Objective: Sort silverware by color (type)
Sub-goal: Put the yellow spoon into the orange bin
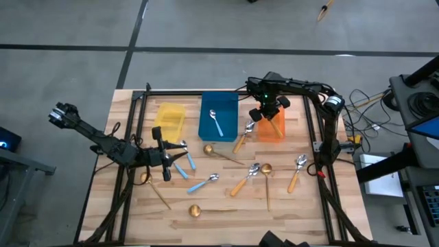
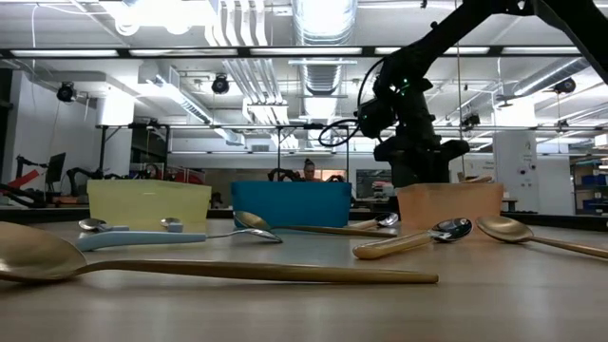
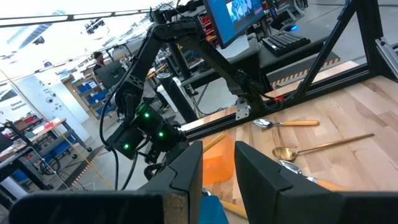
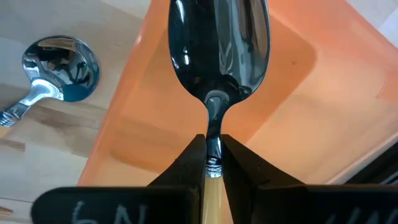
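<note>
A gold spoon [image 2: 190, 269] lay nearest on the table [image 1: 226, 206], other spoons scattered beyond it. The right gripper [image 4: 213, 163] hung over the orange bin [image 4: 292, 81], its fingers pinched on an orange-handled spoon [image 4: 219, 50], roughly level. The left gripper [image 3: 217, 165] hovered near the yellow bin [image 1: 170, 119], fingers narrowly apart and empty.

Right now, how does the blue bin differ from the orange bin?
The blue bin holds one spoon lying flat; the orange bin has its spoon above it, gripped by the right hand. Blue sits in the middle of the row, orange at the end. Both are open-topped.
</note>
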`<state>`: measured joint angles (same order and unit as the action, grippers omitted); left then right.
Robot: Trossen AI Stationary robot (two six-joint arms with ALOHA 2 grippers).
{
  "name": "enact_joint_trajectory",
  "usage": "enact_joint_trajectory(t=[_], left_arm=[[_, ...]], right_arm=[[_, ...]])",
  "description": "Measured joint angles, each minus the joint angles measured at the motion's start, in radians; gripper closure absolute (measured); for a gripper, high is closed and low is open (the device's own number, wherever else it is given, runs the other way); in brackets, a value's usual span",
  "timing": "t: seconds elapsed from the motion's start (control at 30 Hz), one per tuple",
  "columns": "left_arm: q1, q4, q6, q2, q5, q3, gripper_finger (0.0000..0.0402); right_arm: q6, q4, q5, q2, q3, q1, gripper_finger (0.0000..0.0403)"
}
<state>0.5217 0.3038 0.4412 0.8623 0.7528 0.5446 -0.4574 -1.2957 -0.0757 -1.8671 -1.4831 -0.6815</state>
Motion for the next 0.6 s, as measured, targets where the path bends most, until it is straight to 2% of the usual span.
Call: enact_joint_trajectory(t=[0.6], left_arm=[[0.000,0.000,0.000,0.000,0.000,0.000,0.0326]], right_arm=[[0.007,0.049,0.000,0.000,0.029,0.000,0.0374]])
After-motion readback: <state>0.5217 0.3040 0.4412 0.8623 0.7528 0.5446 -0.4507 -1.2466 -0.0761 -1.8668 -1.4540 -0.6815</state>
